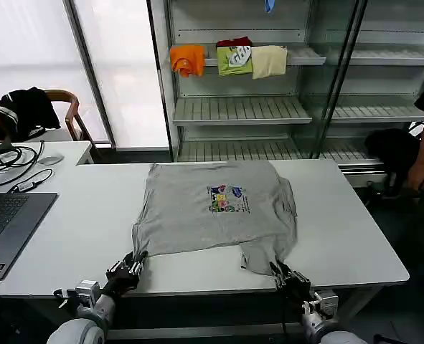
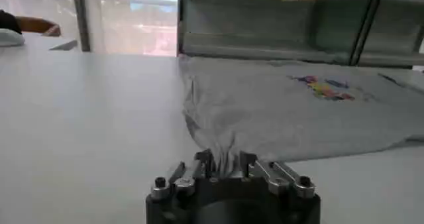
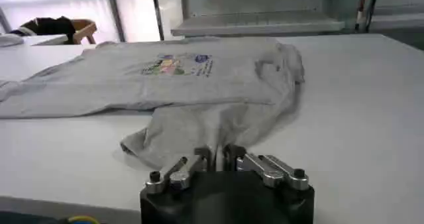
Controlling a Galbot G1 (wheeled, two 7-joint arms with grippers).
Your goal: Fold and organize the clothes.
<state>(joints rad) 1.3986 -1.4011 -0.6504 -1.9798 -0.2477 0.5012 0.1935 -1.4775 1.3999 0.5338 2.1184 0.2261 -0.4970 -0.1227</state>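
The grey shirt (image 1: 215, 211) lies mid-frame on the table (image 1: 355, 236), print up, sides partly folded in; most folding remains. The left gripper (image 1: 131, 264) pinches its lower-left corner, and the right gripper (image 1: 287, 274) pinches the lower-right flap, both at the near edge. Bare table lies to both sides; a laptop (image 1: 7, 222) sits far left.

- I see the white tabletop (image 1: 355, 229) running wide ahead of both sets of jaws.
- A light grey shirt (image 1: 212, 211) lies flat on it, chest print up, its near hem reaching back to the jaws.
- Left of the left jaws, a laptop (image 1: 7, 222) sits at the tabletop's edge, with cables (image 1: 14, 161) beyond.
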